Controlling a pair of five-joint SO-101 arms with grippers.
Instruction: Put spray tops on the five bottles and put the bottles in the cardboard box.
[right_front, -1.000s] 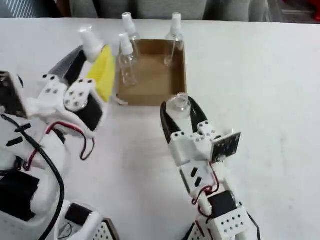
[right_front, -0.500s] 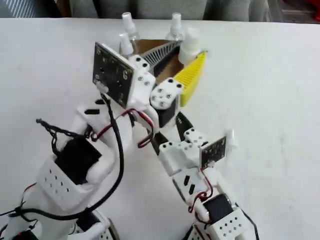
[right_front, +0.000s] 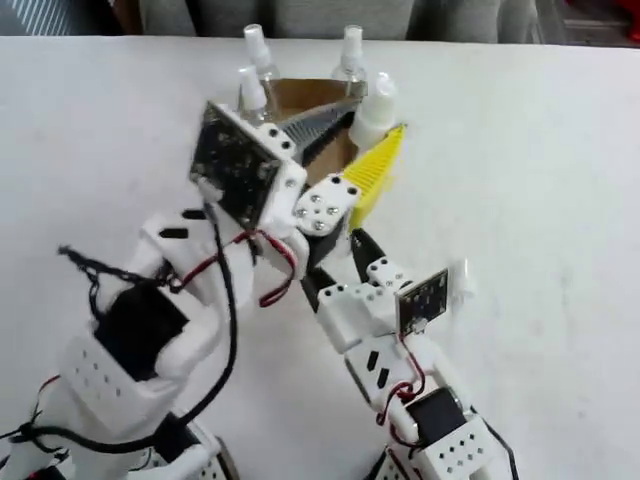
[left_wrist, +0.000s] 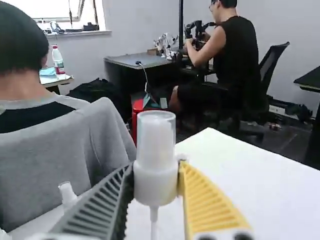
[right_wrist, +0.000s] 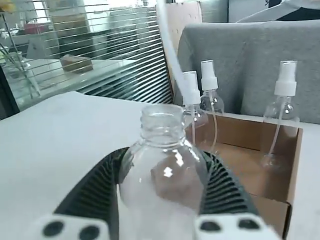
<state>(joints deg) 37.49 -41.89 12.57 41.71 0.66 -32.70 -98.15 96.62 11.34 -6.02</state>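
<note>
Pinching the light, stiff spray top (left_wrist: 155, 150) by its collar in the left gripper (left_wrist: 155, 172) above the cardboard box (right_wrist: 280, 145), we judge its thin dip tube (left_wrist: 151, 222) fragile, while the right gripper (right_wrist: 162, 160) squeezes the slippery, uncapped bottle (right_wrist: 162, 175) round its belly near the box.

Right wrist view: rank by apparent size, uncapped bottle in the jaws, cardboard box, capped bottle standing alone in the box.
1-2. uncapped bottle and cardboard box: roughly alike in frame; the bottle sits nearest the camera and hides part of the box, so unranked.
3. lone capped bottle: clearly smallest.
</note>
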